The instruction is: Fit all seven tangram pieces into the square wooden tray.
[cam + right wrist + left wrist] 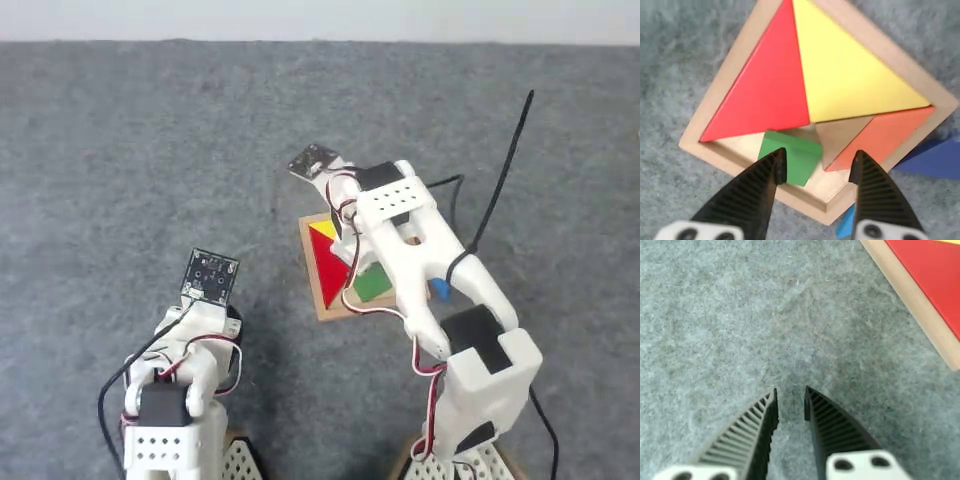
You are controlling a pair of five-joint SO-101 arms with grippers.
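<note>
Left gripper [790, 391]: jaws narrowly parted, nothing between them, poised over the grey felt table cover [715, 315], well short of the tray.

Right gripper [820, 155]: jaws spread wide, holding nothing, poised over the near corner of the square wooden tray [718, 95].

Tray contents:
- Small green square piece [797, 155], lying askew on the bare floor, one corner touching the red piece.
- Large red triangle [770, 85] and large yellow triangle [845, 70], seated edge to edge.
- Orange parallelogram [885, 132], against the yellow one.

On the felt just beside the tray: dark blue piece [935, 157] and lighter blue piece [845, 225].
</note>
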